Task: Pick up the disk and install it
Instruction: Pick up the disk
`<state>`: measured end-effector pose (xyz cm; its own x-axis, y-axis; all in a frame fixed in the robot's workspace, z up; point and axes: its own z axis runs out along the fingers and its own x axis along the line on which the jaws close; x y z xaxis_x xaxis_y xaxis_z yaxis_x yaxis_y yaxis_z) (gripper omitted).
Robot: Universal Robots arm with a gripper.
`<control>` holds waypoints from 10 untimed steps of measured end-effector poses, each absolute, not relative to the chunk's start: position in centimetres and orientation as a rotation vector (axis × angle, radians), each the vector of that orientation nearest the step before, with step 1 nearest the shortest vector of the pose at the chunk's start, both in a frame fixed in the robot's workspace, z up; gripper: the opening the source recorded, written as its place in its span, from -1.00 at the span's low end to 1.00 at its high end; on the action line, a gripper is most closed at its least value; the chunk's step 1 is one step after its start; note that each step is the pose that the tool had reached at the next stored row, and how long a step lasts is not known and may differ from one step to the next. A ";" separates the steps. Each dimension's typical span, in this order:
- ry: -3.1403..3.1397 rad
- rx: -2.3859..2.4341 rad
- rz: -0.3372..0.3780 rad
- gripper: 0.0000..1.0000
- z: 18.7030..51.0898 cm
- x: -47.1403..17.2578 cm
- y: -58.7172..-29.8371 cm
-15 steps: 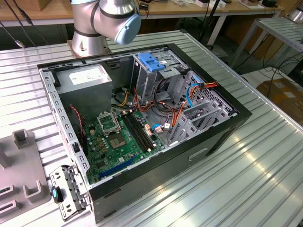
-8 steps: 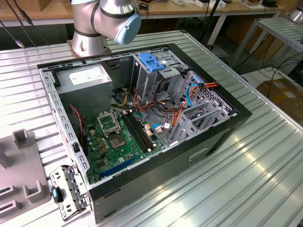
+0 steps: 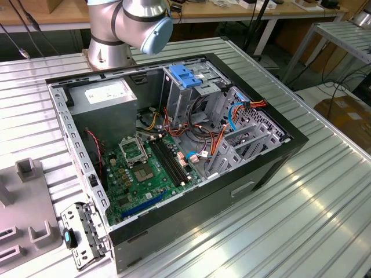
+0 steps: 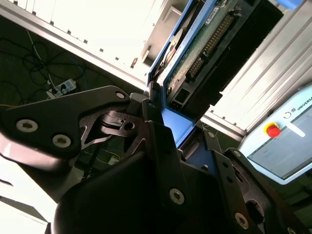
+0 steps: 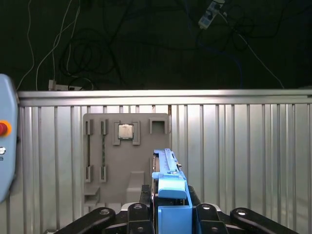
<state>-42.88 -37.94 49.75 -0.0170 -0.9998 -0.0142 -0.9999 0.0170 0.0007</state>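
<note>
My gripper (image 5: pixel 169 207) is shut on the disk (image 5: pixel 168 170), which stands on edge between the black fingers (image 5: pixel 145 195) with a blue plastic rail facing the camera. In the second wrist view, the disk (image 4: pixel 207 41) shows its green circuit board and blue side rail, clamped in the gripper (image 4: pixel 181 132). It hangs above the ribbed metal table (image 5: pixel 243 156). In the exterior view, the open computer case (image 3: pixel 272 156) lies on its side with the arm's base (image 3: pixel 110 40) behind it.
Inside the case are a metal cage with a blue top (image 3: pixel 184 75), a grey power-supply box (image 3: pixel 107 98) and the motherboard (image 3: pixel 145 168). Below the gripper lies a grey fixture tray (image 5: pixel 146 161) holding a processor (image 5: pixel 126 131). A pendant with a red button (image 4: pixel 273 130) sits at the table's edge.
</note>
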 end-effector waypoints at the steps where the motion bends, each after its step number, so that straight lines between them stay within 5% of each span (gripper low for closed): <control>1: 2.233 -2.196 0.016 -0.25 49.8 -42.8 -37.9; 10: 2.233 -2.196 0.016 -0.25 49.8 -41.9 -37.9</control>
<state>-41.93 -37.94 49.76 -0.0170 -0.9998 -0.0142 -0.9999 0.0170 0.0008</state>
